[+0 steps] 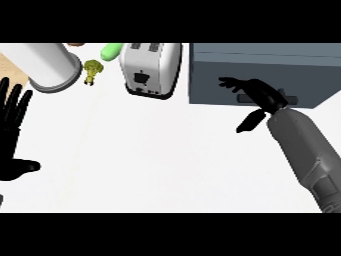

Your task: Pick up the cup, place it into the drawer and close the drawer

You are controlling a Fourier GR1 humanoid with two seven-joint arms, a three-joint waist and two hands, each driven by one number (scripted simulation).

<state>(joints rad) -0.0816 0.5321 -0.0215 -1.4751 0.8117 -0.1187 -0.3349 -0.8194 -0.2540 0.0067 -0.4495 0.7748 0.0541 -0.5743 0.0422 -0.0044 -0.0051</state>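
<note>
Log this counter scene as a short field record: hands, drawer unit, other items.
left hand: open, fingers up, resting at the view's left edge
right hand: fingers spread, at the drawer front, holding nothing
drawer unit: grey, looks closed, handle partly hidden by the right hand
cup: the white cylinder
toaster: left of the drawer unit
white cylinder: upper left
green items: between cylinder and toaster

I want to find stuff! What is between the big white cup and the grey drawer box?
In the head view, the broccoli, a green vegetable and the toaster lie between the cup and the drawer box.
</note>
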